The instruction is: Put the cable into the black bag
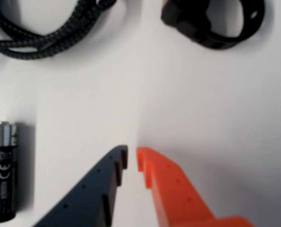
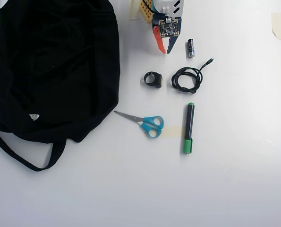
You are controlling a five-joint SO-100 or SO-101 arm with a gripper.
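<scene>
Wrist view. Cable (image 1: 41, 40) — braided black cord, only its lower loops in frame at 11 o'clock, the rest cut off by the top edge. Ring (image 1: 216, 23) — black, blurred, cropped at 1 o'clock. Battery (image 1: 2, 170) — black cylinder with a silver cap, cut by the left edge at 8 o'clock. Gripper (image 1: 132, 158) — one dark blue finger, one orange, stepped tips nearly touching with a thin slit between, clenched on nothing, over bare white table (image 1: 216, 109).

Overhead view. Bag (image 2: 55, 66) — soft black fabric, filling the upper left, its top cropped; strap (image 2: 17, 153) trails to 7 o'clock, small white tag (image 2: 34, 116). The cable (image 2: 187, 79) lies on the table at 3 o'clock of the ring (image 2: 153, 79), a loose coil, plug end pointing to 1 o'clock, well apart from the bag. The gripper (image 2: 165, 47) sits at 12 o'clock, arm cropped. Scissors (image 2: 145, 123), blue handles. Marker (image 2: 189, 128), green caps.
</scene>
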